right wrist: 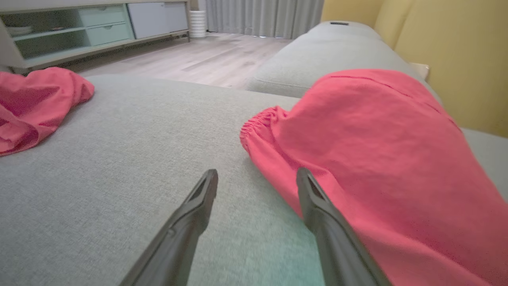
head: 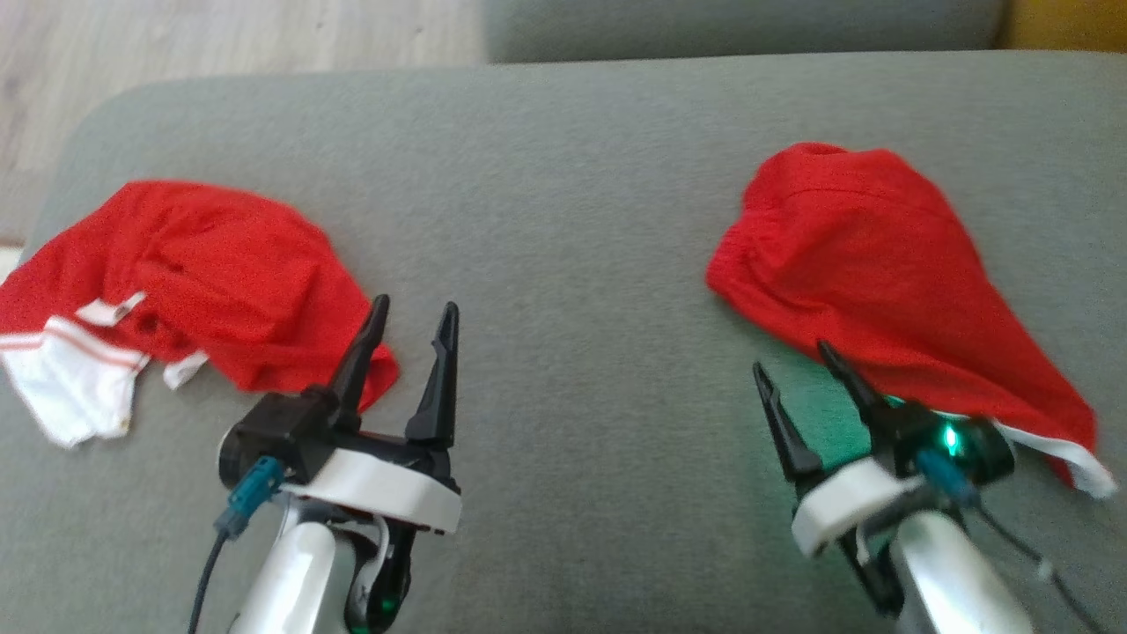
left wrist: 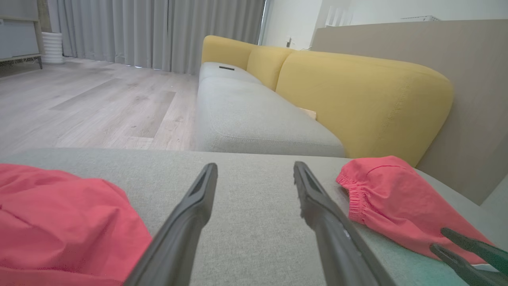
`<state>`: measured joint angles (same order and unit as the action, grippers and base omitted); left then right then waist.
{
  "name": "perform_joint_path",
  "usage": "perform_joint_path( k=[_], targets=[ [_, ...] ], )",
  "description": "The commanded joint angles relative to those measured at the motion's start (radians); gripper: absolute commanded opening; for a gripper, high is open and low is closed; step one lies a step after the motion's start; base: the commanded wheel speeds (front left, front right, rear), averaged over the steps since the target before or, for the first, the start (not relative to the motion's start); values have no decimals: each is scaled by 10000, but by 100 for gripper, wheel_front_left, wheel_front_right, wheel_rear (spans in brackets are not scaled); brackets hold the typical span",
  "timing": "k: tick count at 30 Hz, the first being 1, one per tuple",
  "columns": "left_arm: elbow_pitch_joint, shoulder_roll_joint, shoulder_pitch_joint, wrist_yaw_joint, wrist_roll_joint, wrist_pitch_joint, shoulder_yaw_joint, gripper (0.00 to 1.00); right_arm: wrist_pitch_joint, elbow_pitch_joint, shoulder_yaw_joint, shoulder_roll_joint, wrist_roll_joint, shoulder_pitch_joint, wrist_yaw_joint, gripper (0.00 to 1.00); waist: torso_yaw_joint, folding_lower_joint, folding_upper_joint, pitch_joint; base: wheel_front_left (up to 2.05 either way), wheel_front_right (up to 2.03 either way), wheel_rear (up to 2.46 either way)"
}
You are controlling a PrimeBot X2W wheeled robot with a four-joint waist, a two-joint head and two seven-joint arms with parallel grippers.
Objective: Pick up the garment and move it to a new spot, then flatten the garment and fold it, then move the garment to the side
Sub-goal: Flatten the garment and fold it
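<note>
Two red garments lie on the grey cushion (head: pixel 563 176). One red garment with white trim (head: pixel 202 273) is crumpled at the left. The other red garment (head: pixel 872 264), with an elastic band, is heaped at the right. My left gripper (head: pixel 416 308) stands open, its left finger over the near edge of the left garment (left wrist: pixel 59 222). My right gripper (head: pixel 791 357) stands open beside the near edge of the right garment (right wrist: pixel 377 159). In the right wrist view the right gripper (right wrist: pixel 257 172) has its right finger over the cloth's edge. Nothing sits between either pair of fingers (left wrist: pixel 317 202).
A yellow sofa back (left wrist: pixel 357 91) and a second grey seat cushion (left wrist: pixel 246 115) lie beyond the work cushion. Wooden floor (head: pixel 220 35) runs past its far left edge. A low cabinet (right wrist: pixel 79 28) stands across the room. The cushion's bare middle (right wrist: pixel 139 131) separates the two garments.
</note>
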<state>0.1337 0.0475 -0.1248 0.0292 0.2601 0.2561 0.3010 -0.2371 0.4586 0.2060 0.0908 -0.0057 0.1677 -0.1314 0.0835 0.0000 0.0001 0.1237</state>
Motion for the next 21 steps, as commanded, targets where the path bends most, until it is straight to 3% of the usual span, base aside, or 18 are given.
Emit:
perform_joint_path(
  k=[1,11,20,21],
  targets=[
    [-340,28,-351,-14,59,57,-254,100,26,-161,295,155,-121,729,7,100,326,0,-1,261,0,0,0],
    [-318,28,-662,-54,221,57,13,100,203,1998,436,651,-657,2467,7,100,1357,0,-1,881,0,0,0],
    [-388,28,-818,-145,306,57,131,100,124,3710,-144,596,-1236,3481,7,99,1572,0,-1,1221,0,0,0],
    [-383,28,-831,-145,300,57,136,100,91,3849,-202,539,-1291,3568,7,30,1549,0,-1,1247,0,0,0]
  ],
)
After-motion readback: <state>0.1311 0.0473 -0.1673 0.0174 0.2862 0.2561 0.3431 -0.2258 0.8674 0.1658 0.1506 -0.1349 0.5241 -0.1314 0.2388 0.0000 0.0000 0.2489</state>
